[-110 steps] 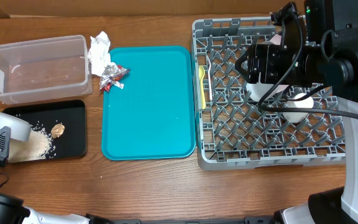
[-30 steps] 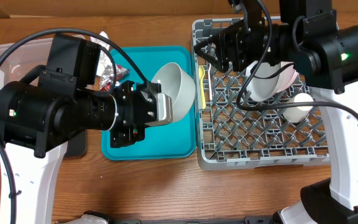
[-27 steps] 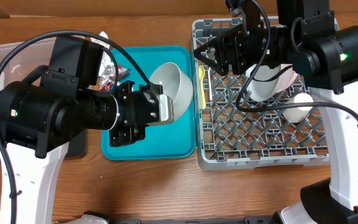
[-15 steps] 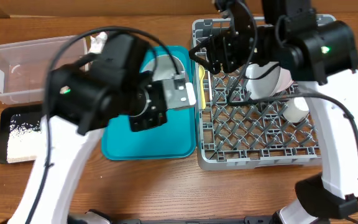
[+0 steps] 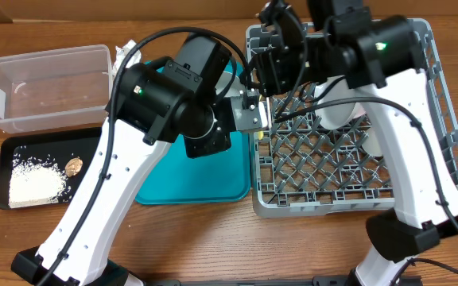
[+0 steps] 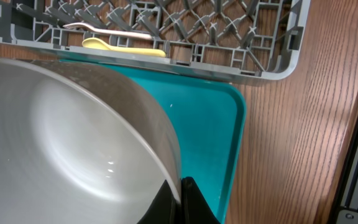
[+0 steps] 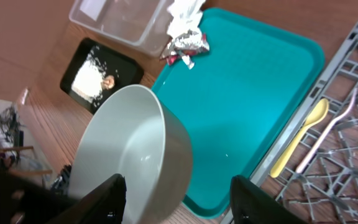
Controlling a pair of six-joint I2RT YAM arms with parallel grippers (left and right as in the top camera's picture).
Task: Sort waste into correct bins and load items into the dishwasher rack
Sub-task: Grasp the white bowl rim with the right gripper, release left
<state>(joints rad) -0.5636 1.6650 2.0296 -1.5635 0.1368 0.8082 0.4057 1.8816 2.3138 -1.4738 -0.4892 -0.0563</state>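
Worktop (image 5: 181,238): wood; dishwasher rack (image 5: 332,199) at 3 o'clock.
Left: left gripper (image 6: 180,186) jaws pinch the grey bowl (image 6: 73,143) by its rim, which I judge is for racking.
Right: right gripper (image 7: 178,182) jaws wide, flanking the bowl, perhaps to receive it.

From overhead I see the serving tray (image 5: 201,179) lying between the rack (image 5: 332,187) on the right and the tub (image 5: 22,87), with the shallow tray (image 5: 46,137) before it, on the left.

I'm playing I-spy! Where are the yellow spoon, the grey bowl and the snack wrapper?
yellow spoon (image 7: 293,147), right wrist view, middle of its handle
grey bowl (image 7: 129,149), right wrist view, its inside wall
snack wrapper (image 7: 185,45), right wrist view, its crinkled middle
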